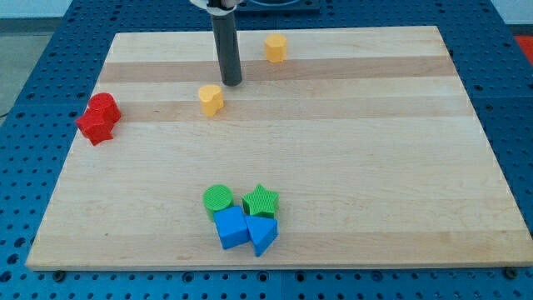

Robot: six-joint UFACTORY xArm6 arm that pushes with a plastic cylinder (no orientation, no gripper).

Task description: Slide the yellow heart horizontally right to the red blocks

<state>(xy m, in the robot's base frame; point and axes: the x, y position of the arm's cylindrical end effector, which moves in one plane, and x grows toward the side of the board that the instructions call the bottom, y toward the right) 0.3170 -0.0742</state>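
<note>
The yellow heart (211, 98) lies on the wooden board (375, 150), left of centre near the view's top. My tip (231, 83) stands just above and to the right of it, very close, and I cannot tell if they touch. Two red blocks sit together at the view's left edge of the board: a rounded one (104, 107) and a star-like one (94, 126) just below it. The heart is well to the right of them.
A second yellow block, hexagon-like, (276, 47) lies near the view's top, right of the rod. At the bottom centre a green cylinder (218, 198), a green star (261, 201), a blue cube (231, 227) and a blue triangle (262, 235) cluster together.
</note>
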